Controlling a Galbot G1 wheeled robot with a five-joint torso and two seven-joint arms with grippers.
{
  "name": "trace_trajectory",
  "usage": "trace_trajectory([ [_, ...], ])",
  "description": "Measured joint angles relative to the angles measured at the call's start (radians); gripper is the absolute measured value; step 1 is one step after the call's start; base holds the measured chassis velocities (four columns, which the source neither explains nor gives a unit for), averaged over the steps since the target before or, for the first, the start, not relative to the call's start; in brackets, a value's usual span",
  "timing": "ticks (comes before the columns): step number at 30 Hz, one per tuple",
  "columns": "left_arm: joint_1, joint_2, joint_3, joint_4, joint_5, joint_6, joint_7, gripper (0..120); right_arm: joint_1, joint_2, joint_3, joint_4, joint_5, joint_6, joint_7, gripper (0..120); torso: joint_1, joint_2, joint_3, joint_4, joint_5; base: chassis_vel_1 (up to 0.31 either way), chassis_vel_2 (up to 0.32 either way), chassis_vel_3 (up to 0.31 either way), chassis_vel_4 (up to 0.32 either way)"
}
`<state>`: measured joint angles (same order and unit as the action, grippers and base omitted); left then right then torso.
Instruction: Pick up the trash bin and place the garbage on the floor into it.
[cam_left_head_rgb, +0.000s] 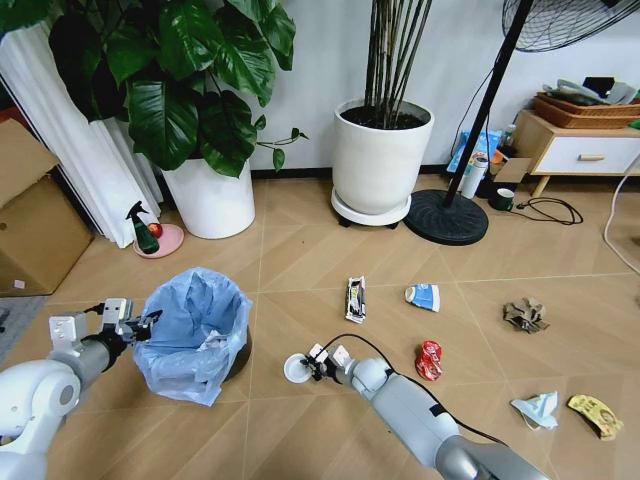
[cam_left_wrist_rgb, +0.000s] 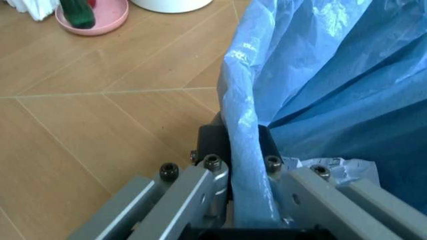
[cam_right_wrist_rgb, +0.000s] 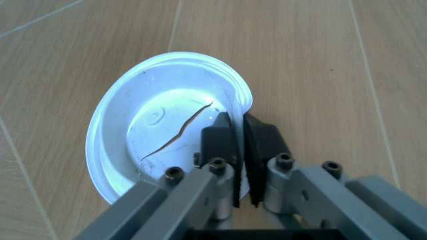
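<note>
Blue-lined bin stands on the floor; left pincer clamps its rim at 9 o'clock. Right pincer, arm stretched low, is clamped on a white disc at the bin's 3 o'clock. Red can lies beyond.

Left gripper reaches out at left, jaws clamped on blue bag rim. Right gripper low, jaws pinching white disc edge.

The blue-lined trash bin stands upright on the floor, with the cracked white disc just beside it at four o'clock and other garbage scattered further at three o'clock.
</note>
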<state>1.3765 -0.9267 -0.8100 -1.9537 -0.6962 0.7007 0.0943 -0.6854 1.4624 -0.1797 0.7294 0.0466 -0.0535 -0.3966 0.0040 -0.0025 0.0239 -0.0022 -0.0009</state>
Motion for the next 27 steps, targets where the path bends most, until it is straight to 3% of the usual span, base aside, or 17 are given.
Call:
trace_trajectory([
  [13, -0.002, -0.003, 0.0, -0.003, 0.0, -0.001, 0.001, 0, -0.016, -0.022, 0.028, 0.056, 0.015, -0.025, 0.013, 0, 0.0, 0.0, 0.0, -0.0003, -0.0002, 0.0, 0.0, 0.0, 0.0],
  [27, 0.004, -0.011, 0.007, -0.003, 0.013, -0.003, 0.003, 0, -0.016, -0.077, 0.102, 0.283, 0.151, -0.089, 0.038, 0, 0.0, 0.0, 0.0, -0.0001, 0.0001, 0.0, 0.0, 0.0, 0.0],
])
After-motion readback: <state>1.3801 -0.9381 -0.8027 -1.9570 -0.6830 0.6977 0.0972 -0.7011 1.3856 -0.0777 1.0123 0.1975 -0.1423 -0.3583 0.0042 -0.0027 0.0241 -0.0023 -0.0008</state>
